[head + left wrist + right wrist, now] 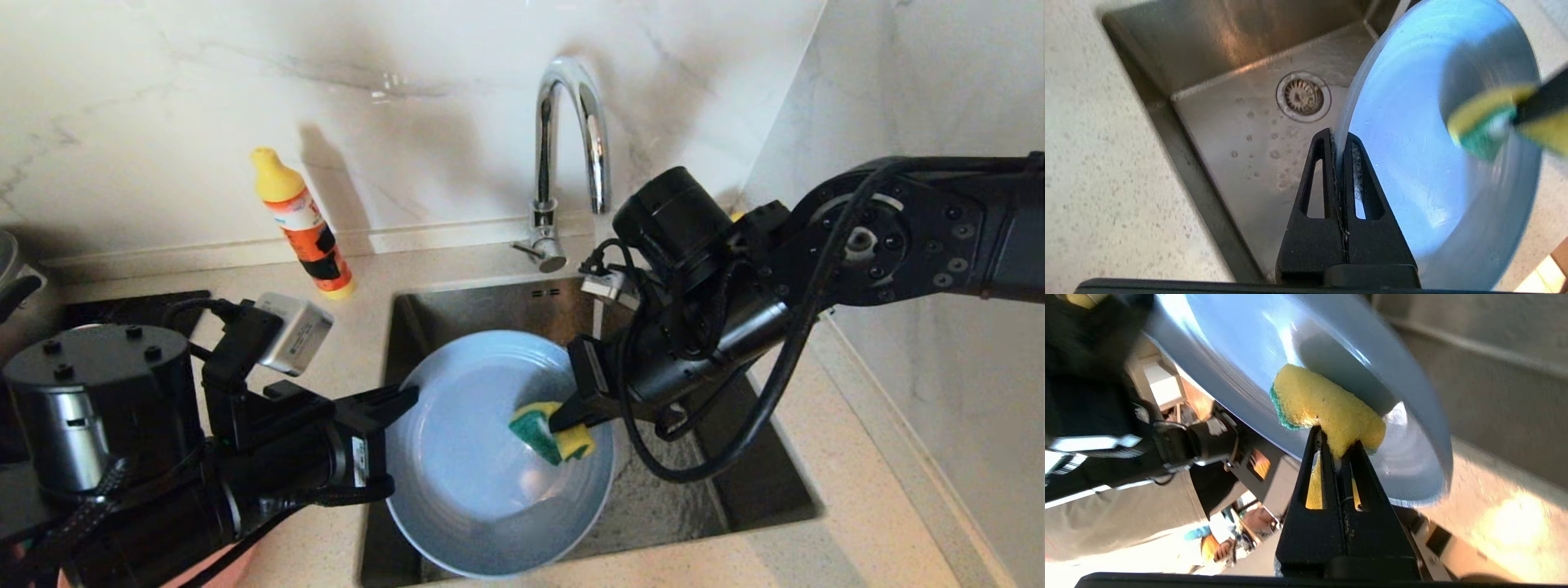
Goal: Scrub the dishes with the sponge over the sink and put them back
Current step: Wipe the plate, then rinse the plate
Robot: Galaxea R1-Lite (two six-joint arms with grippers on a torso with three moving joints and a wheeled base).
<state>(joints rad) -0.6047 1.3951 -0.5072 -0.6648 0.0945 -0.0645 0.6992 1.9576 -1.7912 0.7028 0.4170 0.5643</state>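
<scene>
Scrubbing the grey-blue plate (482, 482) over the sink (718, 490).

The sink is lying beneath both pincers, so drips are falling into the basin and not onto the counter (857, 539). The left pincer (400, 402) is clamping shut on the plate's rim, tilting its face toward the other arm. The right pincer (571, 420), reaching in from the faucet (563, 155) side, is squeezing shut on the sponge (551, 431) and pressing it against the plate's inner face.

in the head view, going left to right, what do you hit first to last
left tool clamped on the plate's rim → orange detergent bottle → grey-blue plate held over the sink → sponge → right tool pinching the sponge; the faucet stands behind.
</scene>
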